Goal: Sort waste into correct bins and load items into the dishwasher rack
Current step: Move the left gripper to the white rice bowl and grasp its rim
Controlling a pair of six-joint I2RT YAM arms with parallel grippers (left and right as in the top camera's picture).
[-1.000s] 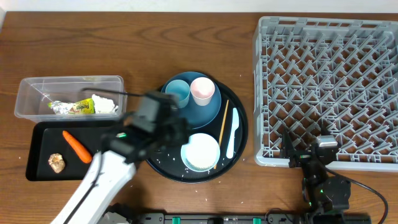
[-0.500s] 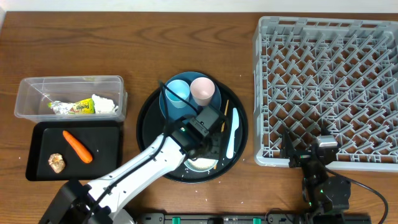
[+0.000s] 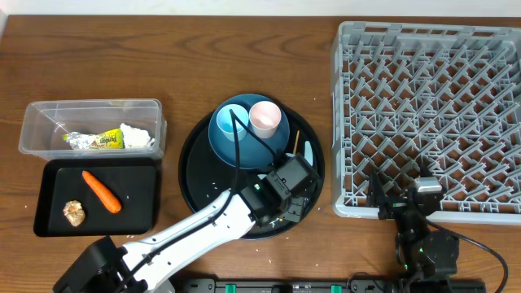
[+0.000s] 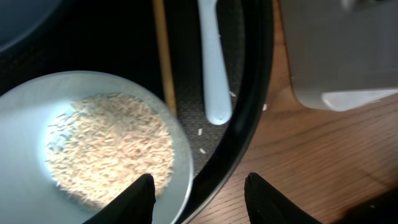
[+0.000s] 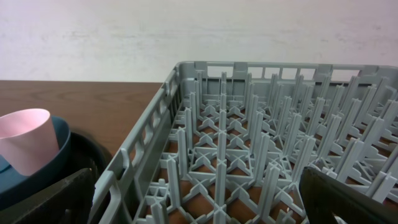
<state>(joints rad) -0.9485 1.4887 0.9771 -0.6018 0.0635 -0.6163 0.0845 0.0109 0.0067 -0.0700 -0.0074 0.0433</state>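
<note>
While the left gripper [image 4: 196, 186] is held apart astride the rim of the rice-filled white bowl [image 4: 18, 118], seemingly to pinch it, white utensil [image 4: 211, 56] and chopstick [image 4: 163, 56] are left beyond on the round black tray [image 4: 252, 106]; farther, the right gripper [image 3: 399, 195] is parked agape beside the dishwasher rack [image 3: 431, 106].

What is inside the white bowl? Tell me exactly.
A loose layer of white rice grains lies in the white bowl; nothing else shows. The bowl's near edge runs out of frame behind a left pincer finger, and overhead the left arm covers it.

Left pincer [image 4: 199, 186] across to white bowl [image 4: 22, 124]
</note>
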